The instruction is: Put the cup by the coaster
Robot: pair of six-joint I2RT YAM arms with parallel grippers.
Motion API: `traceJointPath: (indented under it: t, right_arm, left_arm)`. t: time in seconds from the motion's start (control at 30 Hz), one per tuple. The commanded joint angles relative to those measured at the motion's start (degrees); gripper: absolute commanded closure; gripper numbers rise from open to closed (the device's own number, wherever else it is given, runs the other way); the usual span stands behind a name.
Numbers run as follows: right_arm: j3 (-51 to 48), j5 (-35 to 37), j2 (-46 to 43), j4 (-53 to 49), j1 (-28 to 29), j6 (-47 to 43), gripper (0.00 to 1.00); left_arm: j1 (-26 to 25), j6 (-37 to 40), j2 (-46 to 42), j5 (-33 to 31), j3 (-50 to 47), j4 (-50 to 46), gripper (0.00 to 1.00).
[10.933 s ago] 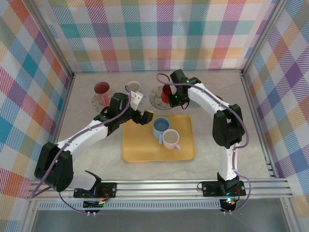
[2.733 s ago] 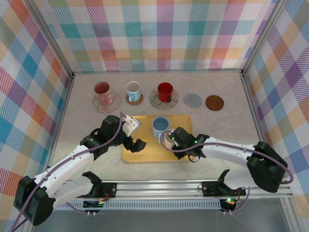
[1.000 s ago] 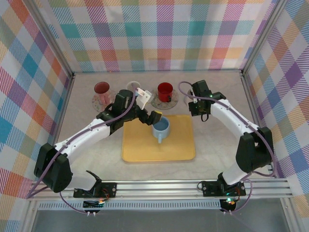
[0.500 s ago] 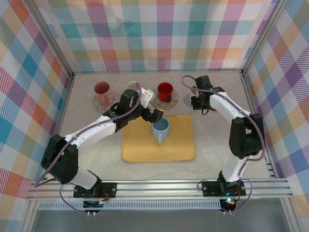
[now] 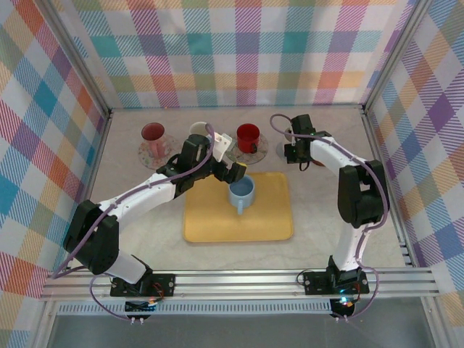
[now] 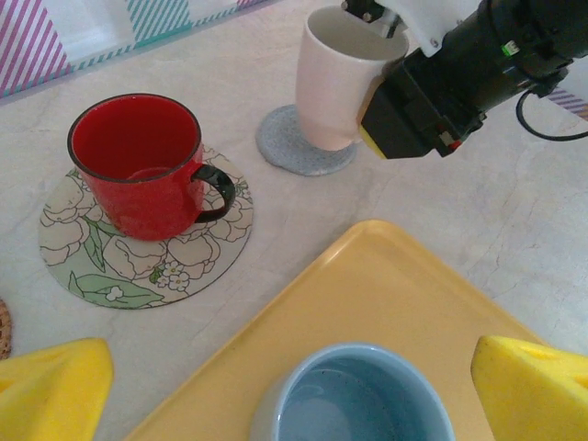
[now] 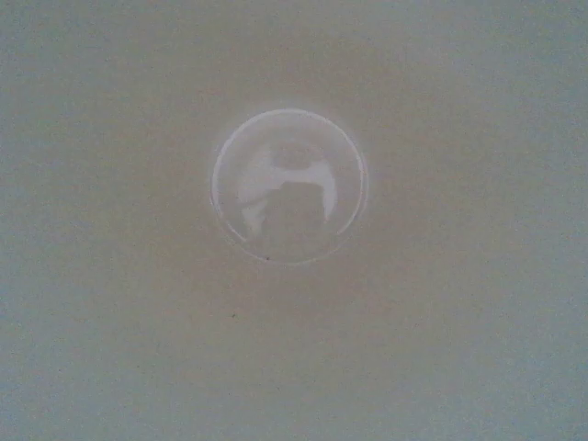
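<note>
Cup [image 6: 333, 84], glossy pale cream, stands on grey coaster [image 6: 292, 147], right pincer [image 6: 390, 87] gripping it.

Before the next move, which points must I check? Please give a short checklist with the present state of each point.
1. The cup is over the grey coaster: ok.
2. Its base is fully down on the coaster: cannot tell.
3. The right gripper has a firm hold on the cup: cannot tell, jaws hidden.
4. The red cup stands apart from the cup: ok.
5. The left gripper is open, one finger on each side above the blue cup: ok.
6. The blue cup is upright on the tray: ok.
</note>
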Motion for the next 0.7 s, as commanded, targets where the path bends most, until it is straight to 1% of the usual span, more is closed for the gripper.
traceJointPath:
  t: [0.0, 0.43, 0.67]
  right_arm:
    - [2.3, 0.0, 0.4, 5.2, -0.3, -0.1, 1.0]
    - [1.7, 2.1, 2.6, 8.6, -0.4, -1.3, 1.0]
    - [1.0, 3.5, 3.1, 8.6, -0.4, -1.1, 1.0]
  left_arm:
    - [-0.9, 0.6, -1.7, -0.7, -0.4, 1.6, 0.0]
    - [-1.2, 1.9, -1.3, -0.1, -0.4, 1.1, 0.0]
    - [-1.3, 3.0, -1.1, -0.2, 0.2, -0.1, 0.0]
